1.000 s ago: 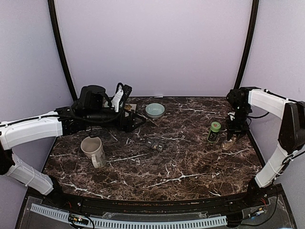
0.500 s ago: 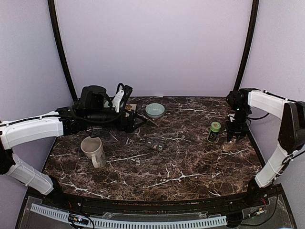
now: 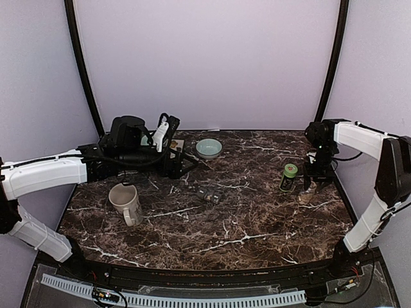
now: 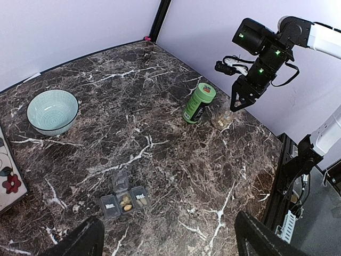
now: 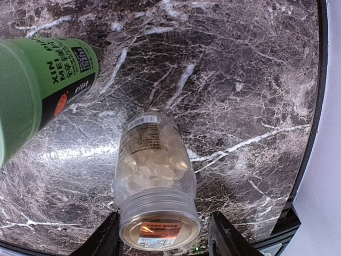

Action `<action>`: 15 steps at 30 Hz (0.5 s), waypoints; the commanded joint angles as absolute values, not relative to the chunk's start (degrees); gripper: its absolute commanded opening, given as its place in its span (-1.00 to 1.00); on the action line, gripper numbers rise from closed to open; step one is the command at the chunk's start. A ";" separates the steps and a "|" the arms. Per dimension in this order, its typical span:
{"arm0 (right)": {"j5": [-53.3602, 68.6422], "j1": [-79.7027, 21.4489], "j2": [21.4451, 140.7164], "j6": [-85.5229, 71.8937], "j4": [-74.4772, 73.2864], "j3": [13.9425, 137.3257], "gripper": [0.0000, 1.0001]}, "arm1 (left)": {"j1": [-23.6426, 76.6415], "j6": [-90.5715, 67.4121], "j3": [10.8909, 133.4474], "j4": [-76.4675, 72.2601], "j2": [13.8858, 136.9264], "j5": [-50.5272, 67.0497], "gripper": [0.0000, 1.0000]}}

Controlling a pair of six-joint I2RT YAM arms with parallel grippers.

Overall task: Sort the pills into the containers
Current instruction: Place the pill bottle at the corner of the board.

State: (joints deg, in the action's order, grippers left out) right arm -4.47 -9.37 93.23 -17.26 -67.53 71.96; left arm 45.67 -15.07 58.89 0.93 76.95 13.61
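A clear pill bottle (image 5: 154, 176) full of pale pills stands upright on the marble table at the far right, next to a green bottle (image 5: 37, 90). My right gripper (image 5: 166, 237) hovers over the clear bottle (image 3: 307, 192), jaws open on either side of its lid, with a gap showing at the right finger (image 5: 226, 237). A small three-compartment pill organizer (image 4: 123, 200) lies mid-table with one lid up and a few pills inside. My left gripper (image 4: 173, 245) hangs open and empty above the table's left-back part, its fingers spread wide.
A pale blue bowl (image 3: 209, 148) sits at the back centre. A beige mug (image 3: 125, 202) stands front left. A flat flowered card (image 4: 8, 176) lies by the left arm. The table's right edge (image 5: 314, 133) runs close to the clear bottle.
My right gripper's jaws have spread apart around the clear bottle, which stays standing. The left arm has barely shifted.
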 commanded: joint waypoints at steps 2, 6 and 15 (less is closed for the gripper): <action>-4.47 -9.40 92.22 -18.02 -66.97 72.54 0.11 | 46.14 -14.96 59.29 0.70 76.68 13.14 0.76; -4.43 -9.82 91.76 -18.46 -66.92 73.48 0.15 | 46.14 -15.24 59.24 1.11 76.63 13.01 0.76; -5.31 -12.26 88.59 -20.61 -66.34 76.46 0.20 | 46.14 -15.66 60.41 3.94 77.78 11.71 0.76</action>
State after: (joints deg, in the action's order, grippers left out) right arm -4.51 -10.96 91.55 -18.81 -67.26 73.54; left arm 45.67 -15.09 58.89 1.54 77.10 12.80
